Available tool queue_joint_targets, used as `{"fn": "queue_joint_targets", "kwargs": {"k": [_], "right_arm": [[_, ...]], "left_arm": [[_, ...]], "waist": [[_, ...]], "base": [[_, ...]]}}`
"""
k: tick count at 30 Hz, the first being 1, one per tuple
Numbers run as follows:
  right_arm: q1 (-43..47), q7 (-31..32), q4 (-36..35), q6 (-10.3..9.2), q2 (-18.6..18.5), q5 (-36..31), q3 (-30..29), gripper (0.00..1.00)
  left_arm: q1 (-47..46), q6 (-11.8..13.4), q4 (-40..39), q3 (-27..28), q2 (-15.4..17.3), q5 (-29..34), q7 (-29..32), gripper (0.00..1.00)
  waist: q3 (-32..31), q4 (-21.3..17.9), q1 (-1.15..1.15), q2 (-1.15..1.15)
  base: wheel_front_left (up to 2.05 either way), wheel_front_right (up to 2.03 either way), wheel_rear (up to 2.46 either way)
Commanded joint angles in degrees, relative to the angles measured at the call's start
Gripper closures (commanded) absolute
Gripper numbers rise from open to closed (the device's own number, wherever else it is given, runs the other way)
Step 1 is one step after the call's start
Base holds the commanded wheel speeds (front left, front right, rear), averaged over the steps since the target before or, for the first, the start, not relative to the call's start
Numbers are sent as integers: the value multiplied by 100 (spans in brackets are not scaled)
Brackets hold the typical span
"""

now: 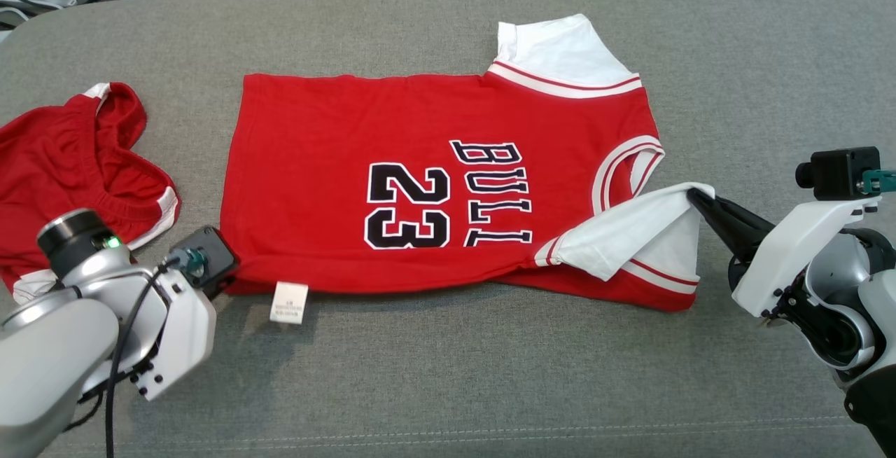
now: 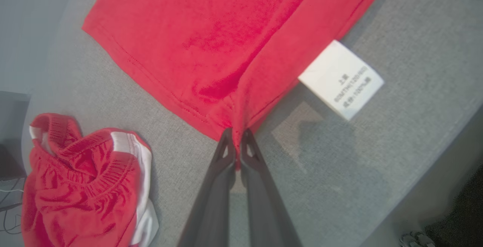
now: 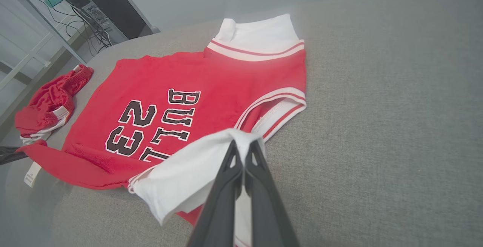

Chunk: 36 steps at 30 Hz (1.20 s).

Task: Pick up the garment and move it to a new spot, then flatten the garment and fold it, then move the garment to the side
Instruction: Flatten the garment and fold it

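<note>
Both arms reach in low: left gripper (image 2: 236,137) pinches the jersey (image 1: 336,185) hem corner, right gripper (image 3: 243,149) clamps its white sleeve (image 1: 630,234).

red jersey (image 1: 315,185), white sleeves, black 23 print, spread mostly flat, one sleeve folded inward

The left arm (image 1: 63,346) is covered in shiny grey and white shells. A small green light (image 1: 110,241) is seen on it, and a black cable (image 1: 123,353) is run along it. A black camera box (image 1: 840,172) is fixed on the white right arm (image 1: 791,262). The left gripper (image 2: 237,135) and right gripper (image 3: 243,147) are each made of two long dark fingers.
</note>
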Motion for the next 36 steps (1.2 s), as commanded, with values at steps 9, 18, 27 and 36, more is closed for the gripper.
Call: {"fn": "queue_joint_targets", "kwargs": {"k": [9,18,27,36], "right_arm": [[-392,-349,257,-16,25,46,155,100],[-743,-633,625,-16,212,-20,301,64],[-899,-1157,845,-16,203,-62,221,0],[-347,-1652,870,-16,33,-147,105,0]], "left_arm": [[-520,1,810,258,-79,-135,-573,100],[-780,1,1500,258,-384,-155,-1072,43],[-965,1,2319,258,-684,-452,-1792,0],[-525,181,2991,534,-1038,-880,-2563,0]], "waist": [[254,-31,0,0],[523,-82,0,0],[538,-65,0,0],[120,27,0,0]], "base": [[0,0,0],[0,0,0],[0,0,0],[0,0,0]]}}
